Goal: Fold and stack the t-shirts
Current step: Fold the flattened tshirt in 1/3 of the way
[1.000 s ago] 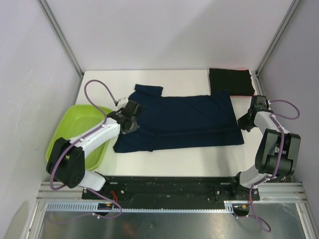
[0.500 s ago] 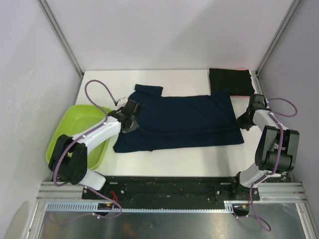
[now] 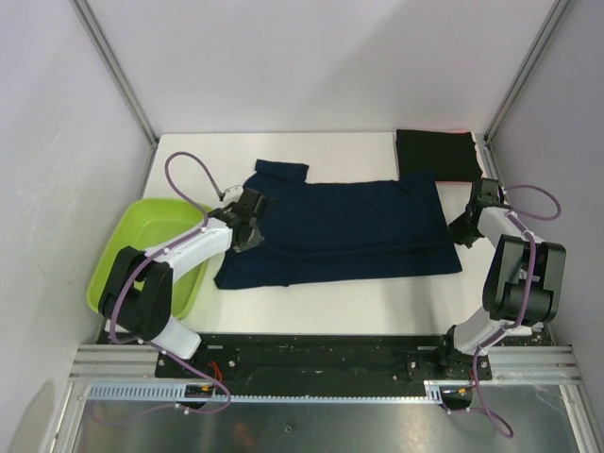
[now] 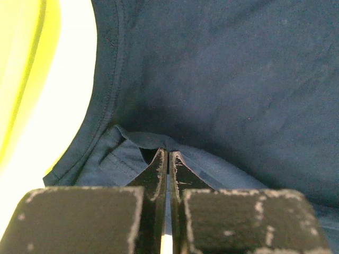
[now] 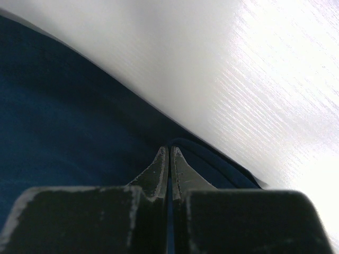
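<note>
**A:** Where is the navy t-shirt [image 3: 340,231]?

**B:** It lies spread flat across the middle of the desk [image 3: 359,307], running left to right. One sleeve sticks out toward the far side at its left end.

**A:** And the black t-shirt [image 3: 434,154]?

**B:** It sits folded in the far right corner. Its near edge just meets the far right corner of the navy one. A thin red-pink edge [image 3: 459,130] shows along its far side.

**A:** What are the left fingers [image 4: 165,157] doing?

**B:** They are closed tight, pinching a small raised fold of navy cloth near the shirt's left end, just beside a curved stitched seam.

**A:** The right fingers [image 5: 164,156]?

**B:** Closed as well, at the shirt's right edge. A thin strip of blue cloth shows between them, with bare white desk just beyond.

**A:** Anything else on the desk?

**B:** A lime-green tub [image 3: 132,255] at the left side, near the shirt's left end. The left arm reaches over it toward the cloth.
</note>
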Controlling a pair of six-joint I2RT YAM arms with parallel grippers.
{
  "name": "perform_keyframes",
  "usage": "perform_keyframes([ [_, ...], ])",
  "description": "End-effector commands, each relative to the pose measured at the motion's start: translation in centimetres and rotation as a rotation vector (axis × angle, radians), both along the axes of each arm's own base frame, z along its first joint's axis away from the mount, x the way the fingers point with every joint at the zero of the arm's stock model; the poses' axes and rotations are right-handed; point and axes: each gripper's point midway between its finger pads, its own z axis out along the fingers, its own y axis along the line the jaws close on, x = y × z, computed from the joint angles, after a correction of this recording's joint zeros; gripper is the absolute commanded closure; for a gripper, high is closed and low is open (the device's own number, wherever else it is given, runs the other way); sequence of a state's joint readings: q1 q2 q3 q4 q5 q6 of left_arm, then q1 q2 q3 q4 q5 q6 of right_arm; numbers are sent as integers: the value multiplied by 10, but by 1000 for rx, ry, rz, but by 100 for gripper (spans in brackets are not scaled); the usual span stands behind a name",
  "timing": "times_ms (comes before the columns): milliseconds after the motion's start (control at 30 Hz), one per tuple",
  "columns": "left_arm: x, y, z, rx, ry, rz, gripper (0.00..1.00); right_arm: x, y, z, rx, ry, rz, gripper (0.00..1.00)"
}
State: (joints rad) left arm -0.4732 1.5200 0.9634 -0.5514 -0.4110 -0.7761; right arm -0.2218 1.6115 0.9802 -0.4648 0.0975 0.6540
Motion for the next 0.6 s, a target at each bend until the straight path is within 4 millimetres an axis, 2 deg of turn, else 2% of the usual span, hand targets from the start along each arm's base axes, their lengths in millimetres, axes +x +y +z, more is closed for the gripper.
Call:
perform_keyframes([
  [0, 18, -3, 8, -3, -44, -7, 100, 18, -7, 13, -42, -51, 6, 100],
  [300, 26, -5, 2, -7, -45, -14, 100, 19, -8, 10, -54, -42, 18, 100],
  [333, 28, -5, 2, -10, -50, -19, 100, 19, -9, 11, -56, -43, 22, 96],
  [367, 30, -6, 2, -20, -54, -27, 97, 20, -9, 13, -60, -42, 29, 86],
  [400, 33, -8, 2, -39, -57, -40, 92, 21, -10, 16, -69, -40, 37, 75],
  [433, 36, -11, 4, -62, -59, -59, 83, 21, -10, 21, -83, -40, 46, 64],
  [500, 41, -16, 14, -100, -78, -99, 44, 25, -6, 36, -120, -50, 84, 46],
  [533, 42, -16, 23, -110, -98, -114, 31, 28, -1, 45, -135, -59, 108, 42],
  [567, 43, -17, 33, -118, -120, -131, 23, 31, 5, 55, -150, -71, 133, 40],
])
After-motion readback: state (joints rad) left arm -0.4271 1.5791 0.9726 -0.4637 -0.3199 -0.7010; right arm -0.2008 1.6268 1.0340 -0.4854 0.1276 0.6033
